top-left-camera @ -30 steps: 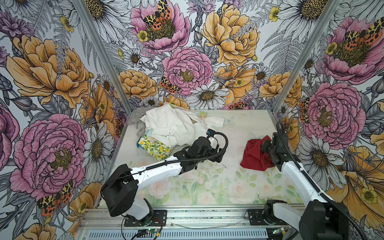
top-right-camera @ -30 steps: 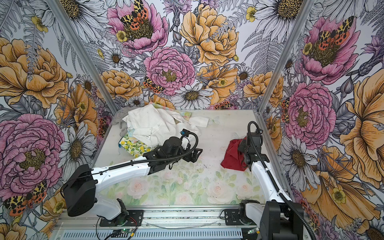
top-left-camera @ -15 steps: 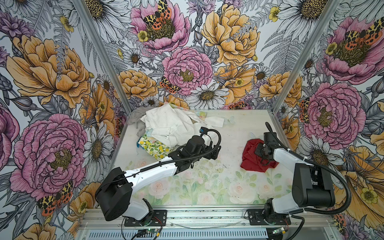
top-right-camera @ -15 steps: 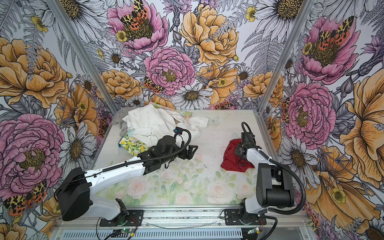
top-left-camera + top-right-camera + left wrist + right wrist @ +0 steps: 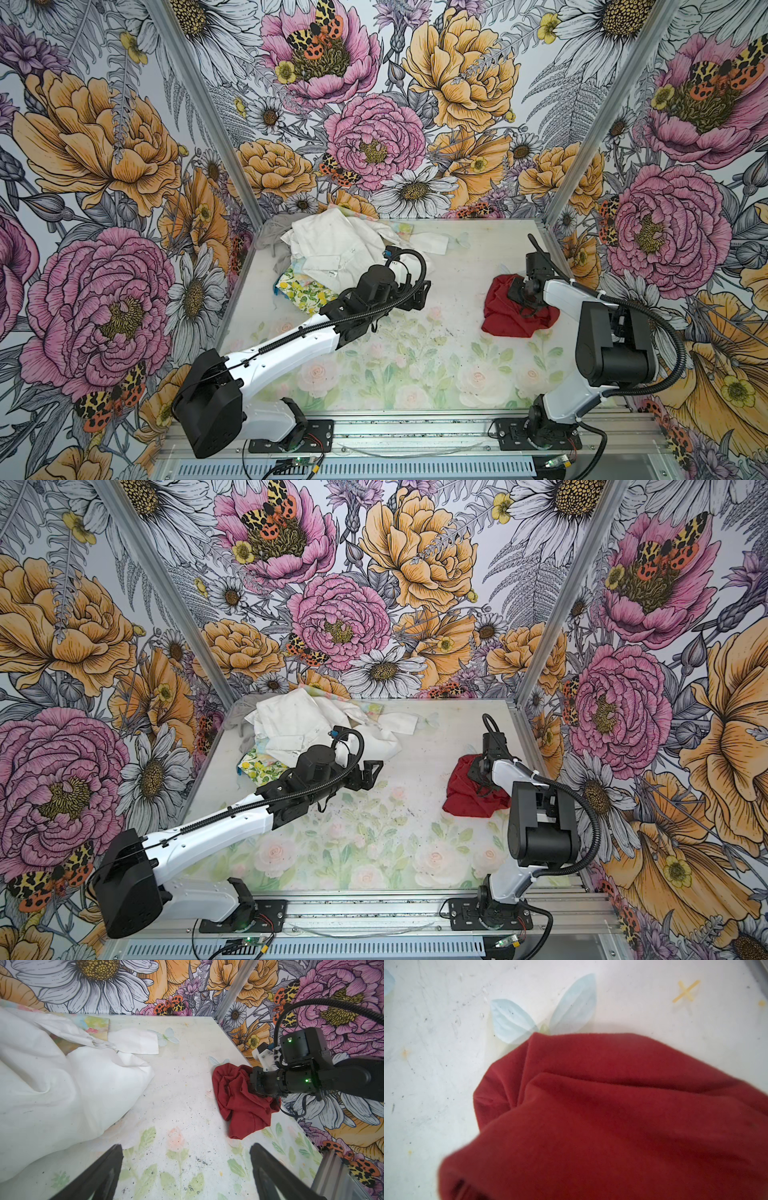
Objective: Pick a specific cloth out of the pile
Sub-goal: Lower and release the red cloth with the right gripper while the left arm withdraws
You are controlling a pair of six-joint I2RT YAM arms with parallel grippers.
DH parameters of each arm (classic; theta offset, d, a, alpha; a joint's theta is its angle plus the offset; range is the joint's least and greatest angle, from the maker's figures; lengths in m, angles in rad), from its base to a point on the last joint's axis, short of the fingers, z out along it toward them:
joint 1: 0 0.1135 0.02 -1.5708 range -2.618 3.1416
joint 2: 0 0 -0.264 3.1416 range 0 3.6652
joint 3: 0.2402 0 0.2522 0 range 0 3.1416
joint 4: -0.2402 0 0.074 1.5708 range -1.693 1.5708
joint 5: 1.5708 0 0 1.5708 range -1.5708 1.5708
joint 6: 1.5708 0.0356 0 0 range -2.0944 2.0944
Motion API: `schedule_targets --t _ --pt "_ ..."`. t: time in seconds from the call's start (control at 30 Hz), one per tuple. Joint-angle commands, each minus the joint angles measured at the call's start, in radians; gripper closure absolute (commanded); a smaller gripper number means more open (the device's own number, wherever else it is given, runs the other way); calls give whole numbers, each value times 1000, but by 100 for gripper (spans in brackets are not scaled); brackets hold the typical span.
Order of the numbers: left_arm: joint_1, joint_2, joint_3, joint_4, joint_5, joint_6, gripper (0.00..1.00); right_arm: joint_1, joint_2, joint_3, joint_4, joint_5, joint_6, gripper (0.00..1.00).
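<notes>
— Right arm has folded up since a second ago. Its elbow now rears high near the front, and its head has come down on the dark red cloth, which has barely shifted.

— Where does that cloth lie?

— Crumpled on the table by the right wall, well apart from the pile in the far left corner. I'd judge it sits there to keep it clear of the white cloth and the lemon-print piece.

— Is it gripped?

— Can't tell. The right fingers are buried in the folds, and the right wrist view shows just red fabric and some bare table.

— And the other side?

— Left fingers are spread wide and hold nothing. They hover over bare table between pile and cloth, probably just keeping out of the way.
</notes>
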Motion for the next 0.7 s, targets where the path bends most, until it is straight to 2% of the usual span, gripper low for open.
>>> schedule_targets --t 0.0,0.13,0.33,0.5,0.67 --pt "30 -40 34 -73 -52 -6 3 -10 50 20 -1 -28 -20 83" --pt "68 -82 44 -120 -80 -6 3 -9 28 11 0 -23 -36 72" --pt "119 -135 88 -232 -143 5 1 -10 -86 -28 -1 -5 -63 56" --pt "168 -193 92 -283 -150 2 1 -11 -185 -47 -6 -3 -62 49" --pt "225 -253 112 -345 -170 49 1 -11 -273 -40 -12 -7 -58 41"
